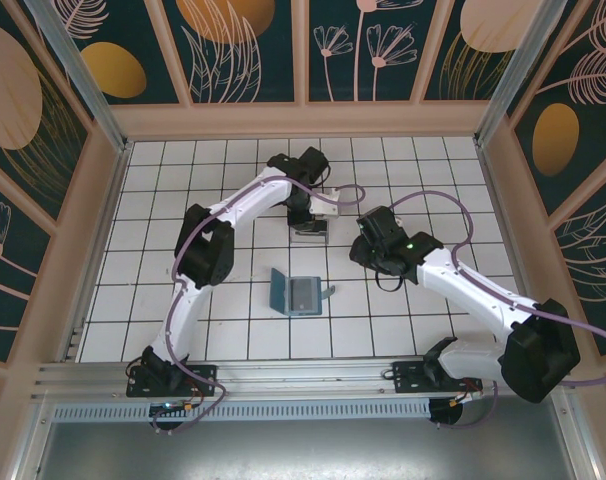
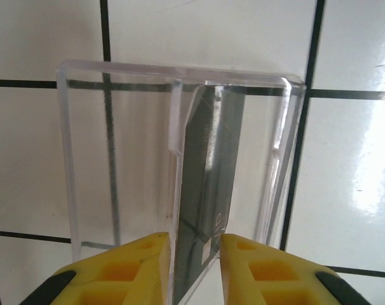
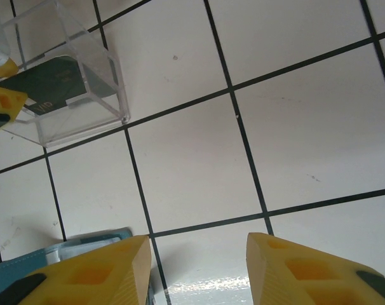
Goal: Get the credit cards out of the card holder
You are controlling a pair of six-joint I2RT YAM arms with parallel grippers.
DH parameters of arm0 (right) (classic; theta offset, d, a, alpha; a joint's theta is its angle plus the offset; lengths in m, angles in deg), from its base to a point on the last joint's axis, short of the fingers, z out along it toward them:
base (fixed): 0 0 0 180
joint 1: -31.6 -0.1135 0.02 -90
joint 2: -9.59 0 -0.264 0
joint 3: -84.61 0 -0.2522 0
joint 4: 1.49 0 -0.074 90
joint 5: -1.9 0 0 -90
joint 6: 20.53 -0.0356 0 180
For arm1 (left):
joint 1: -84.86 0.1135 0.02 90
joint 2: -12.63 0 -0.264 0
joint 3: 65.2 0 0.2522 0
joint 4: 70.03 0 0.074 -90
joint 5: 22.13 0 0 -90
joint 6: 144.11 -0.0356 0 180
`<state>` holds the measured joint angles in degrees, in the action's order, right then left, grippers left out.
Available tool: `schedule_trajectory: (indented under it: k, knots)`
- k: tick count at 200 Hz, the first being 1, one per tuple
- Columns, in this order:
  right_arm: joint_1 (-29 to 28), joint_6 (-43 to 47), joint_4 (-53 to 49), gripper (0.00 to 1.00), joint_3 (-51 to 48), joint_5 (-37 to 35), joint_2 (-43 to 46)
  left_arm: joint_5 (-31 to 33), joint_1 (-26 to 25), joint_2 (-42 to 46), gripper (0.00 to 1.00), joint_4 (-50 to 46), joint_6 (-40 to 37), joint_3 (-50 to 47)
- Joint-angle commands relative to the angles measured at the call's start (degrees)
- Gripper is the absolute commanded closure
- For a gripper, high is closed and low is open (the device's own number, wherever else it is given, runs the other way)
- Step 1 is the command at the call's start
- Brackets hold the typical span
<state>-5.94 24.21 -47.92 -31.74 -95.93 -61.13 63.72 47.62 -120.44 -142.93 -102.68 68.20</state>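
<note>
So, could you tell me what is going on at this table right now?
A dark card sits between the jaws of the left hand, tilted inside the clear box; whether they clamp it I cannot tell. The right hand hangs open over bare tiles, holding nothing. The teal card holder lies opened between the two arms.

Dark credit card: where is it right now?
In the left wrist view the dark credit card stands tilted inside the clear box, its near end between the left fingers. From above, that box lies beyond the card holder.
</note>
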Motion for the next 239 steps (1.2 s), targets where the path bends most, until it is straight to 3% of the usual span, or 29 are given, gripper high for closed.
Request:
schedule_trajectory:
  k: [1,70,127,156,239]
  knots:
    - [0.3,1.2,2.0,0.56,1.8,2.2,-1.5,-3.0,0.3,6.4,0.71,1.1,2.7,-3.7]
    - [0.1,2.7,5.9,0.56,2.4,9.1,-4.8,-1.8,0.3,21.2,0.71,19.6,17.0,-22.2]
    - [-1.2,4.2,9.5,0.6,4.7,16.6,-10.8,3.3,0.3,32.4,0.71,32.6,40.9,-35.3]
    - [-2.7,5.1,10.5,0.62,6.6,20.0,-14.5,4.8,0.3,36.9,0.7,34.7,55.1,-39.6]
    - [-5.8,4.4,12.6,0.68,5.2,24.8,-21.2,1.3,0.3,46.1,0.71,36.8,79.3,-50.8]
